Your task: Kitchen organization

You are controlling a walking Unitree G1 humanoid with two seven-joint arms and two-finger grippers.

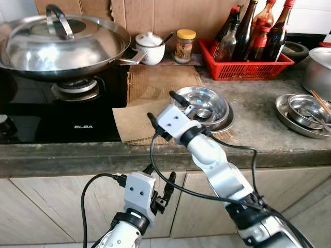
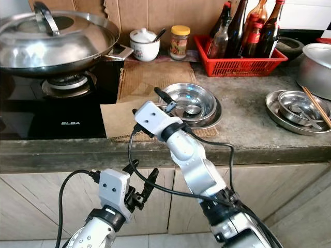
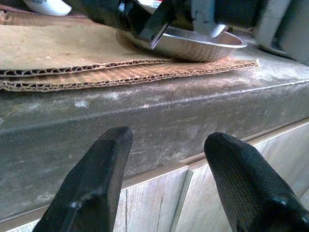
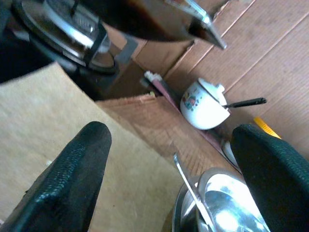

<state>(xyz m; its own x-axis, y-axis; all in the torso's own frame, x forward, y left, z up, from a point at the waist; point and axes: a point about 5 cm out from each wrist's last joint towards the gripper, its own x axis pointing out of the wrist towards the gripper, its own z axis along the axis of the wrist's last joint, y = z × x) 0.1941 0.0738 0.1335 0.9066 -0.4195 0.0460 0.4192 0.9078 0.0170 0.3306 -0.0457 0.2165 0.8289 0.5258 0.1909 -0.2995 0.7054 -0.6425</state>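
While the right gripper (image 1: 164,106) hovers over the counter (image 1: 248,129) with its two black fingers spread wide and holding nothing, it sits just beside the stacked steel bowls (image 1: 209,103) — one finger tip reaching the near rim, the other over the brown cardboard (image 1: 139,121) that lies under them. A spoon (image 1: 199,112) rests inside the top bowl. The left gripper (image 1: 160,186) hangs lower, in front of the wooden cabinet doors (image 1: 51,206) below the counter edge, its fingers also parted and empty.

Left of the cardboard is a black gas hob (image 1: 57,113) carrying one large lidded steel wok (image 1: 62,44). Behind the bowls stand one white lidded pot (image 1: 150,47) with a spoon handle sticking out and one yellow-capped jar (image 1: 184,45). A red basket (image 1: 248,64) holds several dark bottles (image 1: 248,28) — at least five, though they overlap. At the far right lie more steel dishes (image 1: 302,113) with chopsticks (image 1: 320,102) across them.
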